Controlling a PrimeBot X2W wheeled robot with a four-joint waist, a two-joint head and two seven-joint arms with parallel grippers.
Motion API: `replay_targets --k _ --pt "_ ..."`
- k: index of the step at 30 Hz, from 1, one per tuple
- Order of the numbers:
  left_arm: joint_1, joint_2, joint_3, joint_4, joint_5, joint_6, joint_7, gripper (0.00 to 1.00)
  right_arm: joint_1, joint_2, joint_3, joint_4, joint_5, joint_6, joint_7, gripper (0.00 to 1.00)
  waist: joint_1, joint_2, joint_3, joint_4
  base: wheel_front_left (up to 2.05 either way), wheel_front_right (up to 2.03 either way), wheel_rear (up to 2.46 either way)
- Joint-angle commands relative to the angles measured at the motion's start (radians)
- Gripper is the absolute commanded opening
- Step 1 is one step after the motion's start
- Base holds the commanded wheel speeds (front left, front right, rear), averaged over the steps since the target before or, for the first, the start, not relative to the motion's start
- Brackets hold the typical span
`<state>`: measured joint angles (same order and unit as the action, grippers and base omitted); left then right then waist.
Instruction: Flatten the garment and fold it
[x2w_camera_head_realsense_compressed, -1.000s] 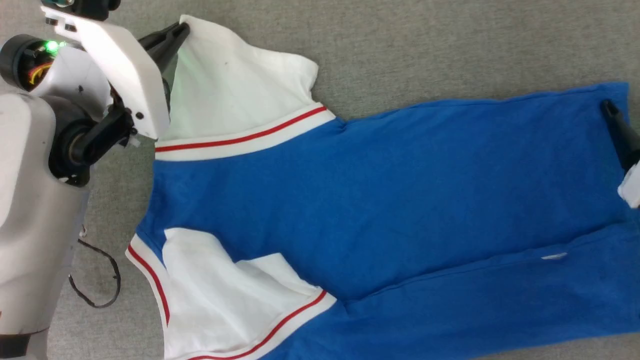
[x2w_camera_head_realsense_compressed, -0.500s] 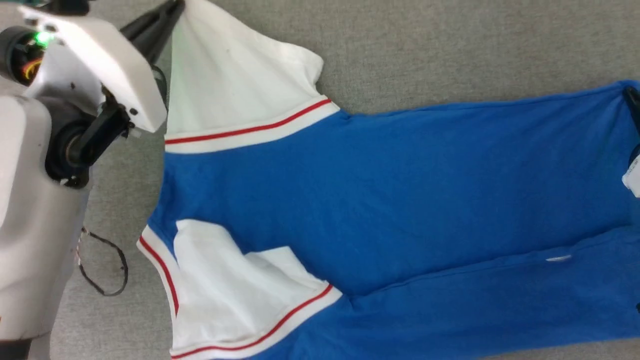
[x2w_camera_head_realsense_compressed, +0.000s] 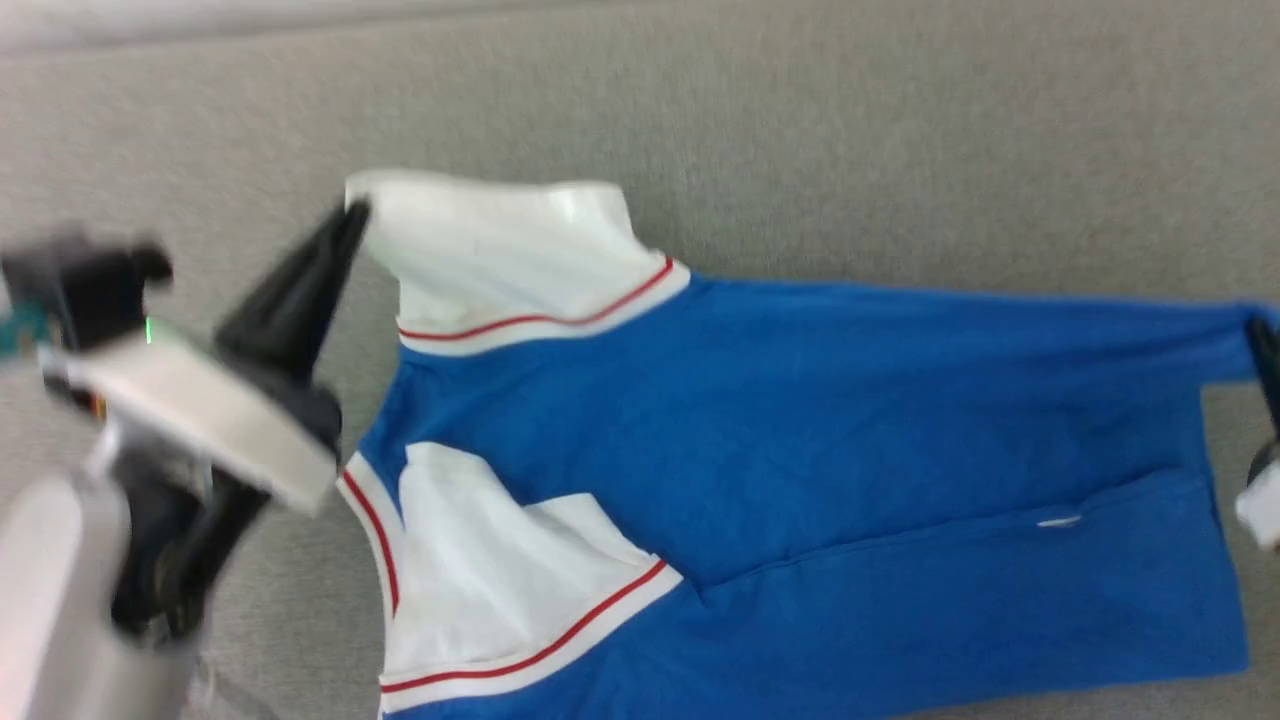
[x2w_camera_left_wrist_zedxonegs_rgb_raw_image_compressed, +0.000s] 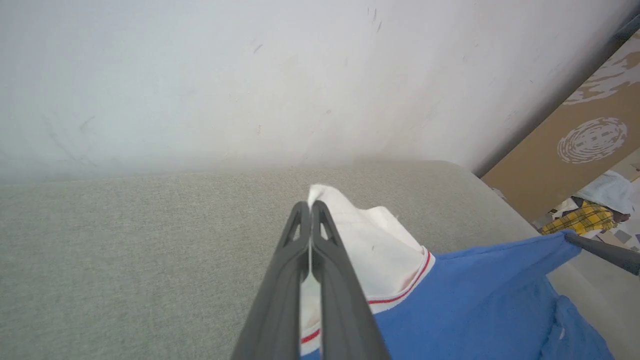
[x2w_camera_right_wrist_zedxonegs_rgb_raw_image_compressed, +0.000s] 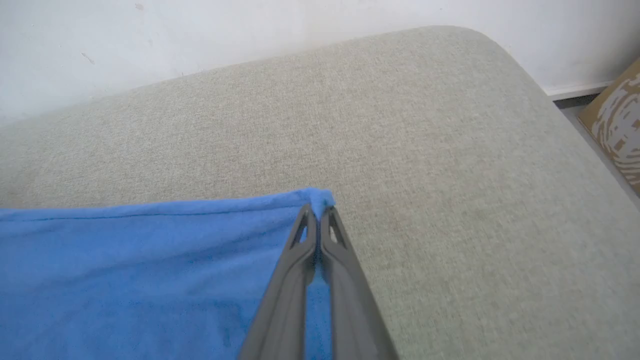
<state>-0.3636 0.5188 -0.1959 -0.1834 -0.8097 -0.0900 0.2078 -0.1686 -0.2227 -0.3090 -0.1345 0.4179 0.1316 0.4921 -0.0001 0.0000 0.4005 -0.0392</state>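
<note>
Pinching the white sleeve tip of the garment (x2w_camera_head_realsense_compressed: 800, 420) with my left gripper (x2w_camera_left_wrist_zedxonegs_rgb_raw_image_compressed: 311, 206), I have both dark fingers pressed together on the cloth, and that sleeve stands raised off the grey cushion (x2w_camera_head_realsense_compressed: 900, 140). My right gripper (x2w_camera_right_wrist_zedxonegs_rgb_raw_image_compressed: 318, 210) is likewise squeezed tight on the blue hem corner at the far right end, a small tuft of blue poking past the fingertips. Between the two grips the shirt's top edge runs taut, nearly straight, while the blue body lies spread on the cushion, plain side up. The other white sleeve (x2w_camera_head_realsense_compressed: 480, 580) lies over the body near my left arm, red-and-white trim showing. A small white tag (x2w_camera_head_realsense_compressed: 1058, 521) sits on a fold line across the lower blue part. Behind the cushion rises a pale wall (x2w_camera_left_wrist_zedxonegs_rgb_raw_image_compressed: 225, 75), with a brown cardboard panel (x2w_camera_left_wrist_zedxonegs_rgb_raw_image_compressed: 575, 150) at its right
</note>
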Motion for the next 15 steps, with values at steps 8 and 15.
replay_targets --k 8,15 --pt "0.316 0.002 0.028 -0.126 -0.024 0.06 -0.05 0.0 0.171 0.065 -0.044 -0.028 0.039 -0.001 -0.027 0.0 0.0001 0.0 -0.165 0.033 0.0 0.0 0.0" --pt "0.5 -0.027 0.0 -0.116 -0.032 0.104 -0.063 0.0 0.274 0.101 -0.033 0.0 0.037 -0.001 -0.049 0.0 0.0001 0.0 -0.208 0.037 0.0 0.0 0.0"
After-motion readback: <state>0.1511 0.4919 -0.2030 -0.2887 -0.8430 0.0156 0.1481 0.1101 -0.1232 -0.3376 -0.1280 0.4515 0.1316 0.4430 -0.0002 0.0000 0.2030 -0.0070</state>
